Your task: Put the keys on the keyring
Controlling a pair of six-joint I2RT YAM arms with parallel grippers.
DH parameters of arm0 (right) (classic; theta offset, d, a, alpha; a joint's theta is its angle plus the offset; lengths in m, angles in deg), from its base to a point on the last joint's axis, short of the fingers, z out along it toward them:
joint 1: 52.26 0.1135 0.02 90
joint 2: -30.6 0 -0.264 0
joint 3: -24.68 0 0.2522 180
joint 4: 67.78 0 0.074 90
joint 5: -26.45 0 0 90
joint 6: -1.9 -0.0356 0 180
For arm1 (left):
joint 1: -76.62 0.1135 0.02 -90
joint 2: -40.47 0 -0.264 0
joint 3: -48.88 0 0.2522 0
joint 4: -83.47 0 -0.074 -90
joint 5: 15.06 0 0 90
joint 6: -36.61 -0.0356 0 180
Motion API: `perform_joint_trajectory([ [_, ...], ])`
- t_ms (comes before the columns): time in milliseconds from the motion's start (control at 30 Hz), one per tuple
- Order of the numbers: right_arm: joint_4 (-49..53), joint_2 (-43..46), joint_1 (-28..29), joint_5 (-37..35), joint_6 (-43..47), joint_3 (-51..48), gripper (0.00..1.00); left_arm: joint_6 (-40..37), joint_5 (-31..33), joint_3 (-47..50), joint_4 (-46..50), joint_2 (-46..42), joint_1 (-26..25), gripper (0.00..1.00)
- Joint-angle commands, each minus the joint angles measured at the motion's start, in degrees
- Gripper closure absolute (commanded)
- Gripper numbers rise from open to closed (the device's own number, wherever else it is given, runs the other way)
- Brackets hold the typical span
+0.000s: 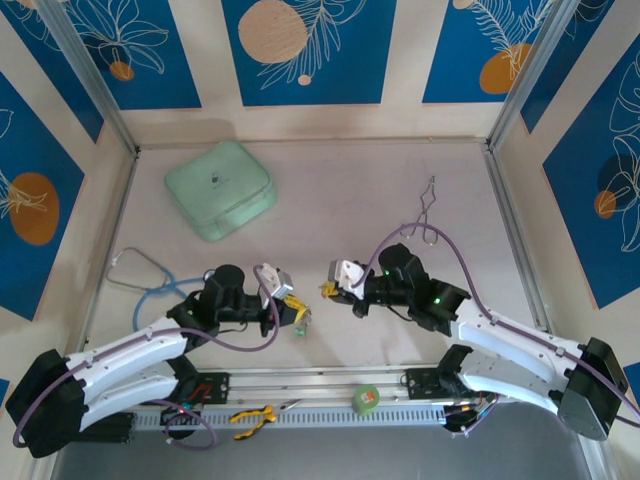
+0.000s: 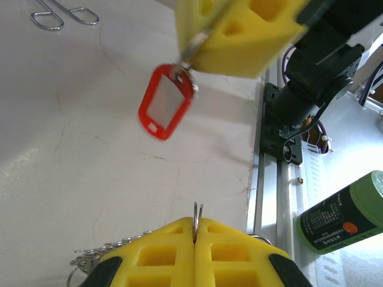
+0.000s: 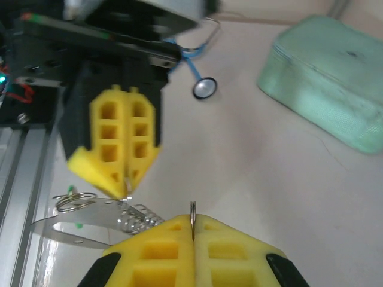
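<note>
Left end effector [image 2: 195, 226]: pinched shut on keyring [image 3: 134, 215].
Right end effector [image 3: 192, 226]: clamped on red key [image 2: 166, 103].
Advice: we line both rings up edge-on, then thread slowly.

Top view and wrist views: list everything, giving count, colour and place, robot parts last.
red tag: one, red, hanging from the right gripper
keyring: one, silver chain, hanging from the left gripper
case: one, mint green, far left
stethoscope: one, blue tube, left side
tongs: one, silver, far right
canister: one, green, near rail
pliers: one, yellow handles, near rail
left gripper: one, yellow fingers, shut on keyring
right gripper: one, yellow fingers, shut on red tag's ring
</note>
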Motion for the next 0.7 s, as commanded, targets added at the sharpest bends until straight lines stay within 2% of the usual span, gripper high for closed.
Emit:
perform_joint_trajectory([
  [0,2.17,0.19,2.14,3.48,10.51,0.14,1.00,0.66,-2.13,-1.97,-1.70,0.35,-0.36,1.00],
  [233,5.25,-1.64,5.73,-0.20,17.74,1.90,1.00,0.74,-2.30,-1.84,-1.59,0.34,-0.36,1.00],
  [667,-1.27,-4.80,8.04,-4.31,21.62,2.19,1.00,0.64,-2.45,-1.54,-1.82,0.06,-0.28,1.00],
])
